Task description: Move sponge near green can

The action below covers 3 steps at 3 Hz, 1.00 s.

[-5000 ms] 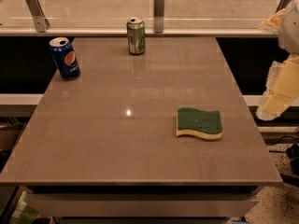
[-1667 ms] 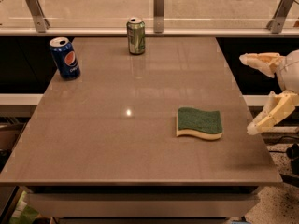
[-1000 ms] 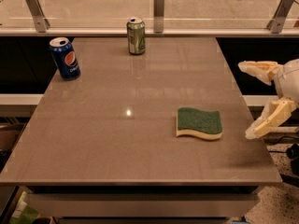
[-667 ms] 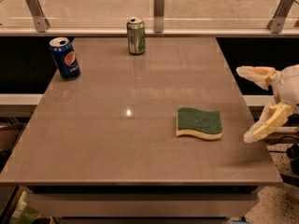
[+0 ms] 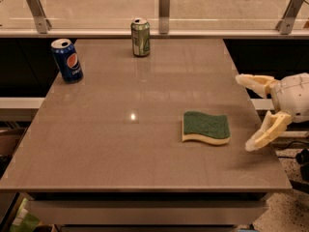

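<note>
The sponge (image 5: 206, 127) lies flat, green side up, on the right half of the surface (image 5: 111, 149), a little nearer the front edge than the back. Just beside it, at the surface's right edge, the tool (image 5: 243, 112) hangs with its two pale fingers spread wide, holding nothing. The green can (image 5: 140, 37) stands upright at the far edge (well apart from the sponge), and a blue Pepsi can (image 5: 67, 60) stands near the far left corner.

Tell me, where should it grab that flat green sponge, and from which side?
Probably across its shorter width, from the right: the sponge lies flat, green side up, its front and back edges free to pinch. The gripper hovers open right of it, at the table edge.
</note>
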Each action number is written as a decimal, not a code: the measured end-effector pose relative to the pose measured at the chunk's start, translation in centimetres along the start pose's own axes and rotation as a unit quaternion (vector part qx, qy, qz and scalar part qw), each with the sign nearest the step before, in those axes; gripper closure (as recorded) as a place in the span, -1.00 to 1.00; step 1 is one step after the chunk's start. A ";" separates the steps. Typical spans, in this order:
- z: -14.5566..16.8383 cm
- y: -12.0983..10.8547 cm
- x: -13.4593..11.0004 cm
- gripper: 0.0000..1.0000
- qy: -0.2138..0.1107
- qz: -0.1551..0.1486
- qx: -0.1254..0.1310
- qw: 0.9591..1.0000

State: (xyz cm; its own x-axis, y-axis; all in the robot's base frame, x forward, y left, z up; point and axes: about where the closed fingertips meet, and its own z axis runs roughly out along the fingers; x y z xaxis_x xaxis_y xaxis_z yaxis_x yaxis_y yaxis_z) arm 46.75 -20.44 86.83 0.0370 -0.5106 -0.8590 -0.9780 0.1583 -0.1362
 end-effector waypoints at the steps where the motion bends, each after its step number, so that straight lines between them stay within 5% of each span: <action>1: 1.0 -0.2 0.4 -1.00 -0.018 -0.001 -0.012 1.000; 3: 3.4 -0.1 1.8 -1.00 -0.042 0.008 -0.042 0.998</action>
State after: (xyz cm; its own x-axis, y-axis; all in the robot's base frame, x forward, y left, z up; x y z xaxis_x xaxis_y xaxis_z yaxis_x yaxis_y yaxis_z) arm 47.58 -18.45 83.63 0.0357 -0.4356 -0.8994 -0.9921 0.0929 -0.0844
